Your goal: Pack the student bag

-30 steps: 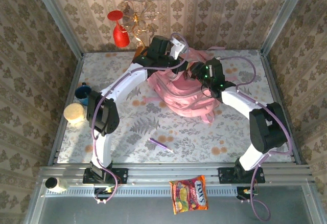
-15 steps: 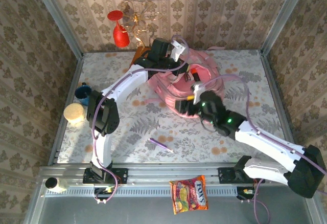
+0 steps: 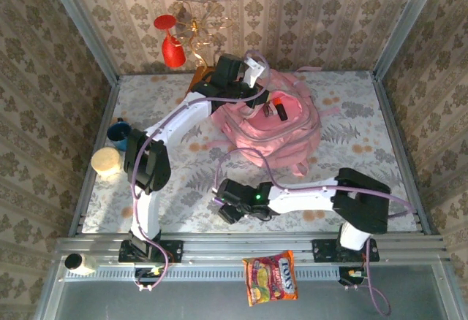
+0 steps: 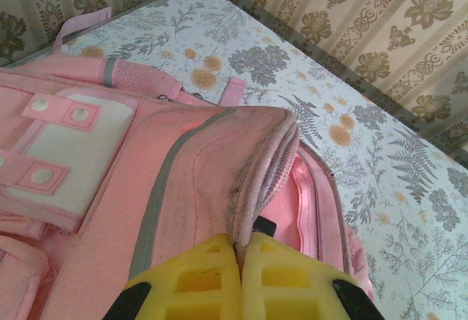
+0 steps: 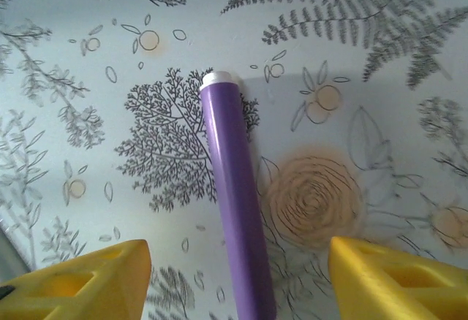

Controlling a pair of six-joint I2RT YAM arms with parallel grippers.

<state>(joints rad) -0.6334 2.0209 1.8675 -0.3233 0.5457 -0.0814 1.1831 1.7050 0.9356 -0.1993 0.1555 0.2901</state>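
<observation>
The pink student bag (image 3: 272,128) lies at the back middle of the table with its top opening towards the right. My left gripper (image 3: 253,71) is shut on the edge of the bag's upper flap (image 4: 256,152) and holds it up; its yellow fingers (image 4: 201,280) pinch the fabric. A red and black item (image 3: 278,107) rests in the opening. My right gripper (image 3: 223,204) is low over the table's front. It stands open astride a purple pen (image 5: 232,188) that lies flat between its fingers (image 5: 95,280) without touching them.
A red glass (image 3: 172,48) stands at the back wall. A blue cup (image 3: 117,128) and a pale round lid (image 3: 107,161) sit at the left edge. A snack packet (image 3: 270,277) and a white bottle (image 3: 79,263) lie on the front rail.
My right arm has swung from the bag's opening down to the front of the table, over the purple pen. The red item stays in the bag. The left arm has not moved.
</observation>
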